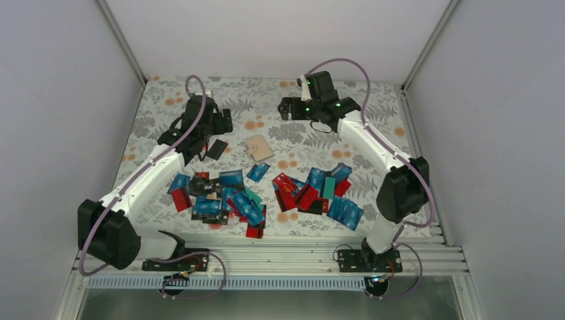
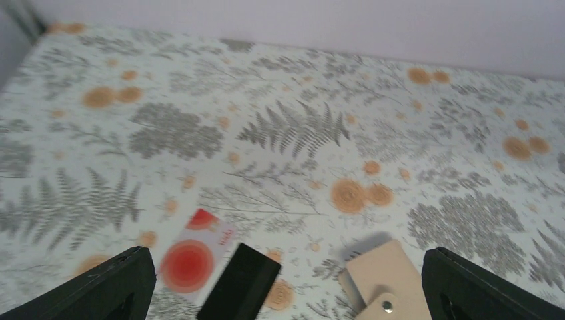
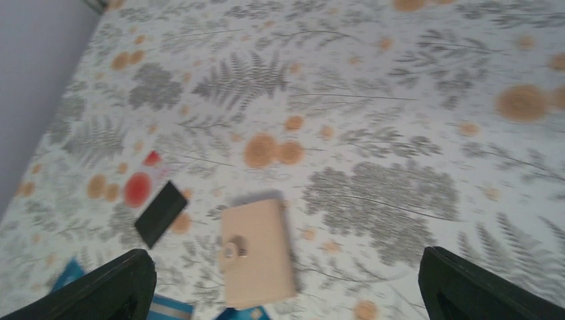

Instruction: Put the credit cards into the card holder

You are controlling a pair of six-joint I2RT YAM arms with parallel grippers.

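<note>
While the left gripper (image 2: 293, 293) and right gripper (image 1: 286, 108) both gape empty, one flat tan card holder (image 1: 259, 147) with a snap lies between them; thin rectangular credit cards (image 1: 232, 177) sprawl nearby in two heaps.

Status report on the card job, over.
Left gripper and right gripper open, empty. Card holder lying flat, untouched. Credit cards loose in heaps. Black card beside holder.

Both arms stretch forward; the left gripper (image 1: 212, 131) and right gripper (image 1: 288, 107) have fingers spread wide, holding nothing.
</note>
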